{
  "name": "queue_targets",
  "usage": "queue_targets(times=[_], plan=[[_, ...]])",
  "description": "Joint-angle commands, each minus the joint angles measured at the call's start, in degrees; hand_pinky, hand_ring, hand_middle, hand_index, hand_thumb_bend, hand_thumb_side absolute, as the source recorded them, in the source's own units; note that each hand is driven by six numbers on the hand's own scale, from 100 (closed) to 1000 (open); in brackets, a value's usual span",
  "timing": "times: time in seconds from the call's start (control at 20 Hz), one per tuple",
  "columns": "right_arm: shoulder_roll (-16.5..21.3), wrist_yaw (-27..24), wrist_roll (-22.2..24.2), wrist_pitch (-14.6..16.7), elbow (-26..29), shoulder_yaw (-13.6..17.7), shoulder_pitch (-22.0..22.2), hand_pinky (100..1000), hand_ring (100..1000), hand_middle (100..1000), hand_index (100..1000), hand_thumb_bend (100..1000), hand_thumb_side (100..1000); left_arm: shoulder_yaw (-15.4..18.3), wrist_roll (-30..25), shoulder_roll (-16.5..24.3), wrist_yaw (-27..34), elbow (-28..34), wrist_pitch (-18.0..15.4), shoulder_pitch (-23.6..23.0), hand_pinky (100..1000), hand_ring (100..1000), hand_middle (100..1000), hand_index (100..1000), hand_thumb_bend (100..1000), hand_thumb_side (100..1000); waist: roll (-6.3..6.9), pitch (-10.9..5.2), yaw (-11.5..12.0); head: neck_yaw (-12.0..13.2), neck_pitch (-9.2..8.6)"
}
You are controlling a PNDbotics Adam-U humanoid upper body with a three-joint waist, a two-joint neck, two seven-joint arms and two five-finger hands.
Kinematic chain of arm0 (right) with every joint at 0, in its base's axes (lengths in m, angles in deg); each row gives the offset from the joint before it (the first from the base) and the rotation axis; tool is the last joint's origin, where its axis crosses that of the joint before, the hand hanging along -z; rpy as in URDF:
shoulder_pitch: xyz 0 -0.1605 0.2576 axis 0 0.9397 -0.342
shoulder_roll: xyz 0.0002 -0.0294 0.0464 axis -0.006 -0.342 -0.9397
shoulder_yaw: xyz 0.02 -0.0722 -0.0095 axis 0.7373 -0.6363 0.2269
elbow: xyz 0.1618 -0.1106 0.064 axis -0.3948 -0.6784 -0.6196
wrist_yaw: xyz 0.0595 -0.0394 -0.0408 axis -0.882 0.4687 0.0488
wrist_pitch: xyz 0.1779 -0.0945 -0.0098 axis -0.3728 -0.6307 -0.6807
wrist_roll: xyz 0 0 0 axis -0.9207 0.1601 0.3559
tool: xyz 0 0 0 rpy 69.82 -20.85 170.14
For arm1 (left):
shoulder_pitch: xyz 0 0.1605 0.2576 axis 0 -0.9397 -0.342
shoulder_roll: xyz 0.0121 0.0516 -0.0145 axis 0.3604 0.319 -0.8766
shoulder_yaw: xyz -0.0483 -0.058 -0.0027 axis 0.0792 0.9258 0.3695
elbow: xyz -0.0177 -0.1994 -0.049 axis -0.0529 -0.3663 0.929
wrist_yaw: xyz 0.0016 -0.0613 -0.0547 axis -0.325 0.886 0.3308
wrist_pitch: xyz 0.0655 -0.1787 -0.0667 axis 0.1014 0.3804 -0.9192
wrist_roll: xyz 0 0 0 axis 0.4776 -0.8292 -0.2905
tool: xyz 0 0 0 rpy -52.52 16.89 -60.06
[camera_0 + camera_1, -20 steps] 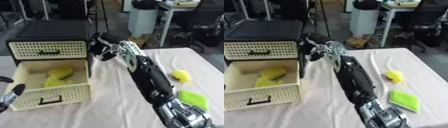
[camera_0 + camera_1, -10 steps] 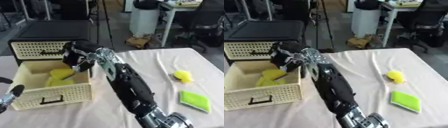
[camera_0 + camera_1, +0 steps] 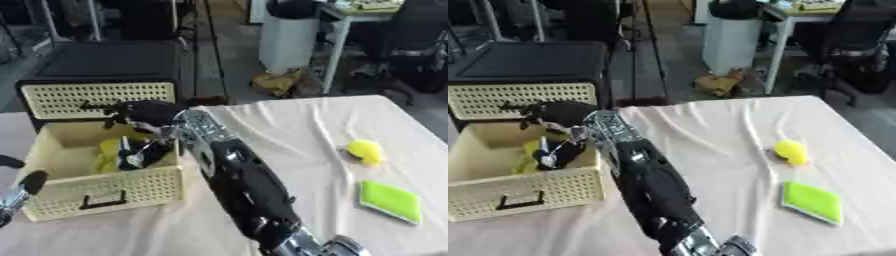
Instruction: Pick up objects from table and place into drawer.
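Covering most of both views, a table (image 3: 289,130) under pale cloth carries a cream, perforated drawer unit (image 3: 96,97) at its left side. Its lower drawer (image 3: 105,187) stands pulled out, with a black handle on the front. The robot's right arm runs up the middle from the lower edge and bends over the drawer's right wall. Inside the drawer, the right hand (image 3: 144,150) hangs with fingers spread open, just above a yellow object (image 3: 107,152); whether it pinches anything I cannot tell. The left hand (image 3: 24,185) shows at the lower left edge, its fingers unclear. Right of the arm lie a green pad (image 3: 390,201) and, beyond it, a small yellow object (image 3: 365,150).
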Motion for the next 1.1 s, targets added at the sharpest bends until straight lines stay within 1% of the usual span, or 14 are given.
queue_targets(times=[0.05,0.1,0.15,0.2,0.3,0.55,0.7,0.8,0.85,0.9,1.0,1.05,1.1], plan=[[0.0,2.4,-2.0,-0.4,0.4,0.9,-0.9,1000,1000,981,901,285,479,0.1,-0.1,0.4,0.0,1.3,-0.2,0.8,100,100,100,722,527,1000,0.34,-0.48,-0.1,-0.2,-0.10],[0.0,2.7,-2.7,-0.7,0.5,1.1,-0.8,987,1000,965,901,268,450,0.0,-0.2,0.4,0.0,1.3,-0.2,0.8,100,100,100,723,525,1000,0.35,-0.49,-0.2,-0.2,-0.10],[0.2,2.8,-3.5,-1.0,0.8,1.2,-0.7,985,1000,964,900,266,446,-0.1,-0.4,0.6,0.0,1.3,-0.4,0.8,100,100,100,723,524,1000,0.36,-0.50,-0.2,-0.1,-0.13],[0.4,2.9,-4.2,-1.2,1.1,1.3,-0.7,976,1000,955,898,246,426,-0.3,-0.8,0.9,0.0,1.2,-0.6,0.8,100,100,100,724,520,1000,0.37,-0.51,-0.3,-0.1,-0.14],[1.2,2.6,-5.3,-1.6,1.8,1.5,-0.6,965,990,946,896,224,413,-0.7,-1.9,1.6,0.0,1.2,-1.4,0.8,100,100,100,725,516,1000,0.36,-0.57,-0.5,0.1,-0.13],[5.0,0.5,-6.6,-3.3,3.4,2.7,-0.5,955,979,937,893,198,398,-1.4,-4.2,3.9,1.0,1.6,-3.2,0.0,100,100,100,719,505,1000,0.13,-0.80,-1.1,0.5,0.13],[7.3,-1.1,-6.7,-4.6,4.3,3.5,-0.2,953,979,930,888,171,402,-2.8,-6.8,5.3,2.3,1.7,-5.0,-0.5,100,100,100,695,488,1000,0.06,-0.86,-1.5,0.9,0.25],[8.6,-2.3,-6.4,-5.5,4.8,4.3,0.1,953,979,928,887,162,400,-4.1,-9.9,6.0,3.0,1.6,-6.6,-0.7,100,100,100,671,484,1000,0.04,-0.90,-1.7,1.1,0.27],[9.2,-2.9,-6.3,-6.2,5.2,4.8,0.2,953,979,927,887,159,400,-5.2,-12.3,6.2,3.7,1.2,-7.6,-0.9,100,100,100,665,483,1000,0.04,-0.92,-1.8,1.3,0.22],[9.7,-3.4,-6.1,-6.8,5.5,5.2,0.4,955,979,926,887,152,400,-5.9,-14.5,6.4,4.4,0.9,-8.3,-1.1,100,100,100,638,477,1000,0.03,-0.93,-1.9,1.4,0.18],[10.5,-4.1,-6.0,-8.0,6.3,6.0,0.6,956,979,923,885,146,398,-7.2,-18.8,6.6,5.8,0.4,-9.7,-1.4,100,100,101,624,476,1000,0.04,-0.95,-2.1,1.5,0.22],[10.8,-4.4,-5.9,-8.6,6.6,6.4,0.7,957,980,922,885,142,399,-7.8,-21.1,6.6,6.4,0.2,-10.3,-1.4,100,100,144,618,472,1000,0.04,-0.96,-2.2,1.6,0.28],[11.0,-4.7,-5.7,-9.0,6.9,6.6,0.8,958,981,920,884,134,402,-8.2,-23.0,6.6,6.9,0.0,-10.8,-1.4,100,100,224,618,467,1000,0.05,-0.96,-2.3,1.6,0.31]])
